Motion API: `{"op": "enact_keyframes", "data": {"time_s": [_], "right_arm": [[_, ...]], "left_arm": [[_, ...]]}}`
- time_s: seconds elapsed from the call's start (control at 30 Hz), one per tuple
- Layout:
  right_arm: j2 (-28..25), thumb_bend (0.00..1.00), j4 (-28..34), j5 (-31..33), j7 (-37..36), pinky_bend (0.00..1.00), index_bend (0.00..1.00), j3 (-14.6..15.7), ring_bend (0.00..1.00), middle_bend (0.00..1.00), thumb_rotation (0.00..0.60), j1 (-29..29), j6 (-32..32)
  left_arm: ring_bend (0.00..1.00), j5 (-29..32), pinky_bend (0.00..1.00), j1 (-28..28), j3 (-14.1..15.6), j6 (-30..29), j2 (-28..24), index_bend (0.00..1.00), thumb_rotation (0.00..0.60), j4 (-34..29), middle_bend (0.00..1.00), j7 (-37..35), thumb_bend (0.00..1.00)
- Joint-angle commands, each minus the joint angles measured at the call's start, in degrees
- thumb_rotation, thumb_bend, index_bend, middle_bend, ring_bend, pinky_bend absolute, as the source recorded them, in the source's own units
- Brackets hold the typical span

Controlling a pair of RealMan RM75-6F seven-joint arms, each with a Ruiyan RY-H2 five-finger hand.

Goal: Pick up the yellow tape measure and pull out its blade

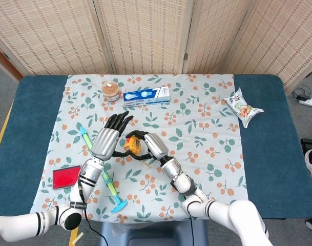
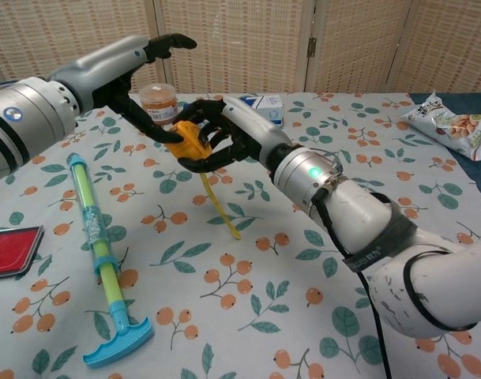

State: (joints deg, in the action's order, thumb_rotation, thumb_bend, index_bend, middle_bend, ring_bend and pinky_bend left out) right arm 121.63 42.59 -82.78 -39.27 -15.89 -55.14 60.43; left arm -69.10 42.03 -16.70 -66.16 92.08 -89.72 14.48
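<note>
My right hand [image 2: 224, 136] holds the yellow tape measure [image 2: 189, 139] above the floral cloth, its fingers wrapped around the case. A length of yellow blade [image 2: 221, 208] hangs from the case, with its tip on the cloth. My left hand [image 2: 137, 83] is just left of the case with its fingers spread high above it. Its thumb reaches the case's left side; whether it touches I cannot tell. In the head view the tape measure [image 1: 131, 146] sits between the left hand [image 1: 107, 138] and the right hand [image 1: 146, 145].
A green and blue pump toy [image 2: 98, 237] lies at the left beside a red flat item [image 2: 11, 251]. An orange-lidded jar [image 2: 159, 101] and a toothpaste box [image 1: 146, 96] stand behind the hands. A snack bag [image 1: 243, 108] lies at the far right.
</note>
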Motion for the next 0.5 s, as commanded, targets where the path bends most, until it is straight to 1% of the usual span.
{"op": "enact_keyframes", "data": {"time_s": [0.03,0.23,0.5], "right_arm": [[-0.13,0.45,0.03,-0.14,0.1,0.33,0.54,0.21,0.45,0.52,0.6,0.05,-0.02],[-0.43,0.45,0.15,-0.17,0.16,0.33,0.54,0.5,0.45,0.52,0.6,0.37,0.07],[-0.73,0.45,0.24,0.03,0.11,0.33,0.54,0.62,0.45,0.52,0.6,0.78,0.05]], "left_arm": [[0.01,-0.03,0.0,0.0,0.19,0.11,-0.15,0.0,0.6,-0.04,0.03,0.03,0.21],[0.01,-0.19,0.0,0.05,0.35,0.06,-0.2,0.02,0.6,0.21,0.03,-0.32,0.36],[0.01,-0.33,0.0,0.03,0.66,-0.02,-0.32,0.03,0.6,0.16,0.03,-0.55,0.48]]}}
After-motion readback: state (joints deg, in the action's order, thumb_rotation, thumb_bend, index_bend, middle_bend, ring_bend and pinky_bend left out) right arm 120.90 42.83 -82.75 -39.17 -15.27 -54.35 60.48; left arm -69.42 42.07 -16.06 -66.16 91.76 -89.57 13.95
